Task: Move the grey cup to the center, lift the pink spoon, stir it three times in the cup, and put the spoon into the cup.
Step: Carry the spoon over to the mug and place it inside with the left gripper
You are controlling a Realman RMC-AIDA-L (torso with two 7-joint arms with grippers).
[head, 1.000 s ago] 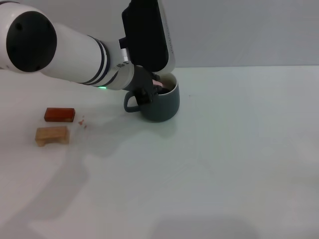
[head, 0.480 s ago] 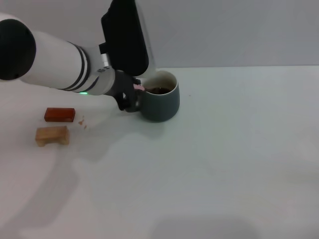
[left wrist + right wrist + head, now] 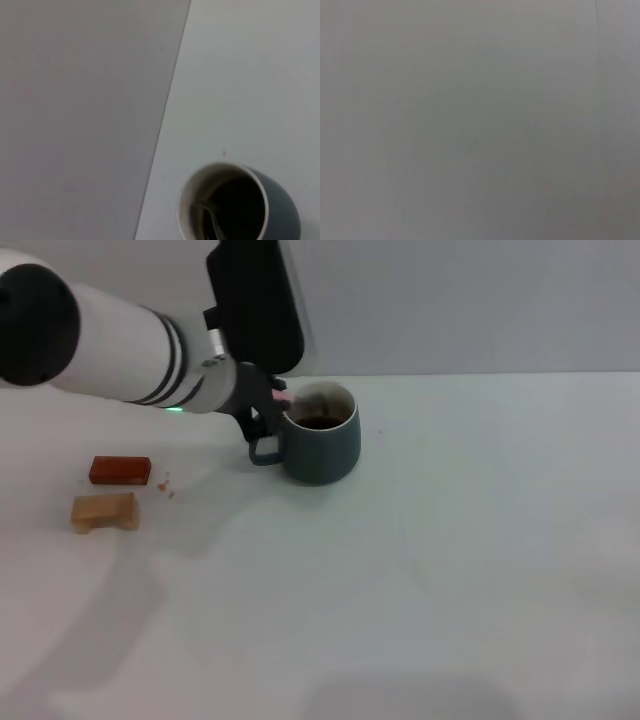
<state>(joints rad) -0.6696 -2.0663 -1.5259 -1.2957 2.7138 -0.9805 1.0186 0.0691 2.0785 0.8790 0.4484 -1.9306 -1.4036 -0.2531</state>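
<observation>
- No brand, label or writing could be read on anything in view.
- A red-brown block [image 3: 120, 470] lay near the left edge of the white table [image 3: 450, 570], with a tan wooden block [image 3: 104, 511] just in front of it and a few small reddish crumbs [image 3: 167, 486] beside them.
- The left gripper [image 3: 268, 412] hung at the far side of the table, just left of the cup's rim and above its loop handle; its dark fingers looked closed on the pale pink end of the pink spoon [image 3: 283, 397], though the grip itself was partly hidden.
- The grey cup [image 3: 321, 435] stood upright toward the far edge of the table, roughly midway between the left and right edges. It was a dark blue-grey mug with a cream rim and cream inside, its handle pointing left.
- Dark liquid filled the lower part of the cup; in the left wrist view the spoon's grey metal neck and bowl [image 3: 212, 225] leaned against the inner wall, dipping into the liquid.
- The right gripper was out of sight; its wrist camera showed only a plain grey surface.
</observation>
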